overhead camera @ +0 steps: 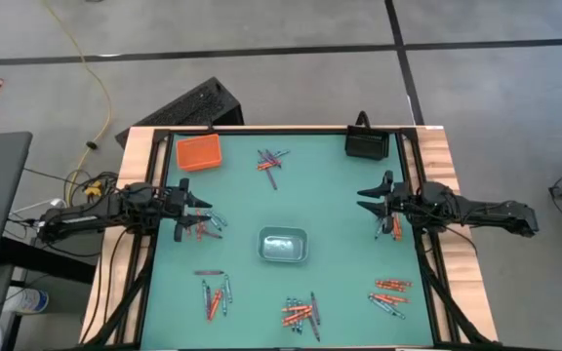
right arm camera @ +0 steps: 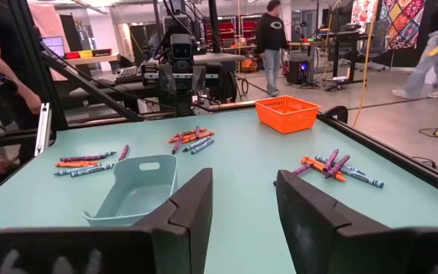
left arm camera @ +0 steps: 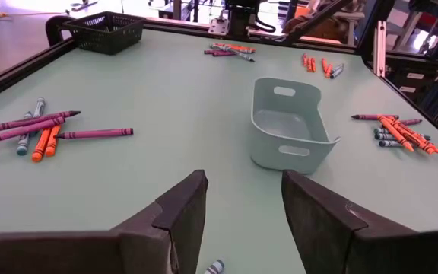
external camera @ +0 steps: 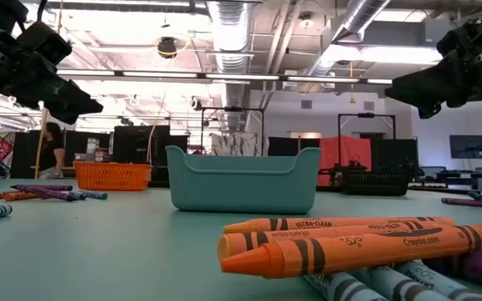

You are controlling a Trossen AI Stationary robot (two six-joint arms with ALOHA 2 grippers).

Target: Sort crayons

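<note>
both pincers, left pincer [overhead camera: 206, 216] and right pincer [overhead camera: 366, 198], hang spread at opposite side edges of the worktop [overhead camera: 330, 195], crayons [overhead camera: 298, 313] clustered near the edges.

Grey concrete floor [overhead camera: 291, 29]; exposed ceiling ducts [external camera: 233, 25]; yellow cable [overhead camera: 91, 73] trailing.

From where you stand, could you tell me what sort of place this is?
It looks like a large open robotics lab or workshop. Exposed ducts run across the ceiling, other workstations and a person show beyond the table, and crayons lie in heaps around three small trays.
</note>
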